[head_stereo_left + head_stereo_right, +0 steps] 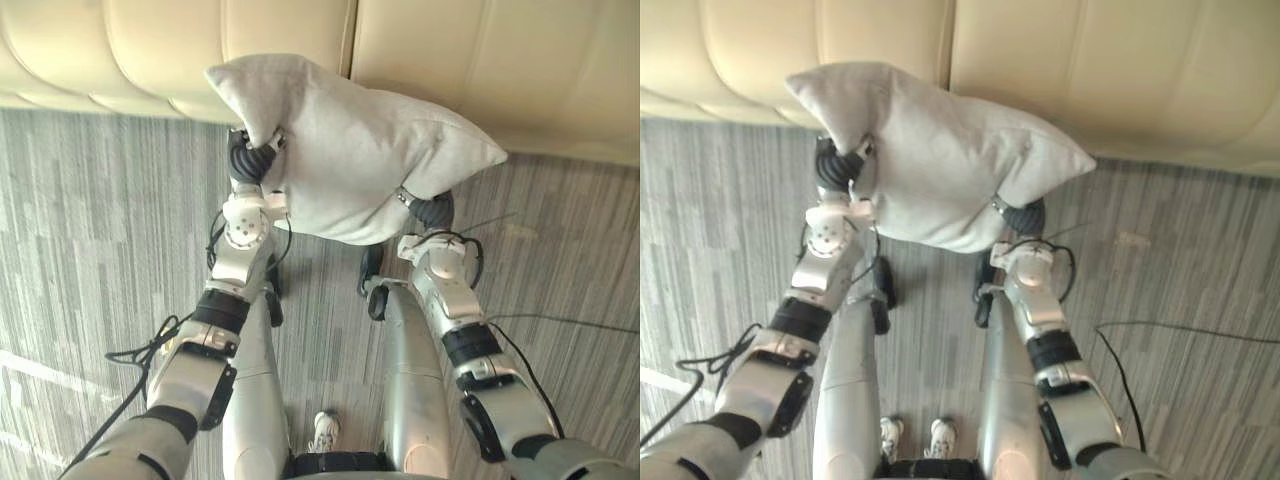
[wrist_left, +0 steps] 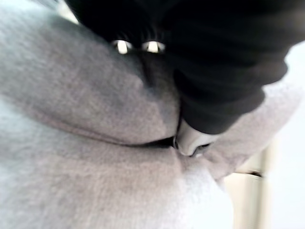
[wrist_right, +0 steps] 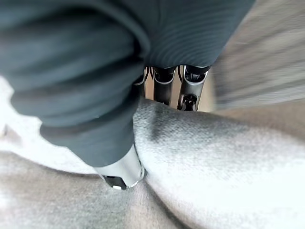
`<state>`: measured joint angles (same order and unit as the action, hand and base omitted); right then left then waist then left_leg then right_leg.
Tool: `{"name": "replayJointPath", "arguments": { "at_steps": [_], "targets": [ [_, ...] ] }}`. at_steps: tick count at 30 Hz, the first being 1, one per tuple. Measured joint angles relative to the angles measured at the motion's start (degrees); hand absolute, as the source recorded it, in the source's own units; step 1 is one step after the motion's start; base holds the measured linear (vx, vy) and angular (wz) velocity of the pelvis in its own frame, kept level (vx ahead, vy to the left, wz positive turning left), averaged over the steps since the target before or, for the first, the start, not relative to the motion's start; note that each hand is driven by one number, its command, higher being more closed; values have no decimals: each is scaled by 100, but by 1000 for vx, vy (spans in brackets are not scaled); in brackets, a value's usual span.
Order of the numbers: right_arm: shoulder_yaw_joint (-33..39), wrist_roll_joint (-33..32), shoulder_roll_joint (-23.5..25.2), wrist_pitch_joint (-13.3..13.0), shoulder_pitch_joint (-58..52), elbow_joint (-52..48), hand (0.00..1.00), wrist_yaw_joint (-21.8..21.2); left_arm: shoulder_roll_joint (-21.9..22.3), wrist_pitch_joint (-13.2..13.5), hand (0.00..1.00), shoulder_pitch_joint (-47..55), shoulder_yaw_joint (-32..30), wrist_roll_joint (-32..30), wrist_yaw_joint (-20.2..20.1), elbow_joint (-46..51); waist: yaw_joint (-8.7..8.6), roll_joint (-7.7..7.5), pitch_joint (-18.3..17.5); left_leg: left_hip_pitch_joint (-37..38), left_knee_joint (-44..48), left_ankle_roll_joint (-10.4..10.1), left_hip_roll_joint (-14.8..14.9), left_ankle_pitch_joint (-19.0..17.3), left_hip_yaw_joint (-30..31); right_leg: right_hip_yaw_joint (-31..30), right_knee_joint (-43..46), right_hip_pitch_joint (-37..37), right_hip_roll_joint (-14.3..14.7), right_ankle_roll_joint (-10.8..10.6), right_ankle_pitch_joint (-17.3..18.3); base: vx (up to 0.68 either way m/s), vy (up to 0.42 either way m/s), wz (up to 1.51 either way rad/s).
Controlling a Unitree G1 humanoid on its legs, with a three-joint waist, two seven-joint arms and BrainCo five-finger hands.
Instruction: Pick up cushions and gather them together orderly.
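While I am carrying the grey cushion (image 1: 350, 150) clear of the striped floor (image 1: 90, 230), it is hanging between both arms just in front of the cream sofa (image 1: 480, 70), tilted, with its upper corner showing against the sofa's front.

The left robot hand (image 1: 248, 158) is pinching the cushion's left side; in its wrist view the thumb (image 2: 190, 140) is digging into a fold of the cloth. The right robot hand (image 1: 432, 210) is gripping the lower right edge, its thumb (image 3: 121, 171) pressing in from one face while its fingers (image 3: 164, 86) are curling over the other.

What is worrying me is that both holds seem to be biting on loose fabric near the edges rather than on the filling. If I am moving one arm faster than the other, I am risking pulling the cloth out of the weaker pinch, and the cushion would be swinging from a single robot hand or dropping to the floor.

I am also seeing the cushion covering only the fingertips of both robot hands from the head camera, so I would be judging any slip from the head and wrist views together. I am not seeing any other cushion from here, so I am guessing at the placement spot, and a careless release could be leaving it crooked.
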<state>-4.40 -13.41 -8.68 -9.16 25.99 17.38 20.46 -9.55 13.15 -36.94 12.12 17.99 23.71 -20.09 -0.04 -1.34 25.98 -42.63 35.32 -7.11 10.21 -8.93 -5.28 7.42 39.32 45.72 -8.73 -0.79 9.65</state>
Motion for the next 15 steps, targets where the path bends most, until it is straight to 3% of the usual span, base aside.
{"name": "replayJointPath", "arguments": {
  "at_steps": [2, 4, 7, 10, 15],
  "targets": [
    [6, 0, 21, -3, -324, -388, 100, 20, 88, 50, 100, 290, 39, 1, 0, 315, 8, 1, -2, 630, -246, -1, -26, 0, -52, 19, -186, -599, -7, -5, 3, 178, 10, 1],
    [3, 1, 148, -64, -965, -970, 100, 19, 309, 179, 100, 970, 39, 9, -8, 839, 12, 1, -401, 1290, -653, -1, -101, 0, -76, 36, -469, -1208, -17, -77, 48, 170, 6, 4],
    [-42, 12, 320, -140, -1634, -1584, 100, -20, 530, 286, 100, 1802, 40, 41, -31, 1368, 83, -11, -717, 2143, -1125, -2, -147, 1, -241, 24, -871, -1982, -10, -158, 98, 157, 8, -10],
    [-133, 220, 434, -190, -2211, -2041, 100, -61, 634, 289, 100, 2557, 141, 241, -48, 1805, 82, -19, -1186, 2629, -1417, -4, -179, 2, -354, 0, -1127, -2405, -17, -182, 109, 95, 33, -10],
    [-295, 264, 503, -215, -2869, -2516, 100, -185, 635, 289, 100, 3350, 260, 247, -82, 2235, 85, -18, -1615, 3340, -1972, -48, -201, 54, -533, -56, -1509, -2953, 20, -228, 87, 84, 28, -15]
  ]
}}
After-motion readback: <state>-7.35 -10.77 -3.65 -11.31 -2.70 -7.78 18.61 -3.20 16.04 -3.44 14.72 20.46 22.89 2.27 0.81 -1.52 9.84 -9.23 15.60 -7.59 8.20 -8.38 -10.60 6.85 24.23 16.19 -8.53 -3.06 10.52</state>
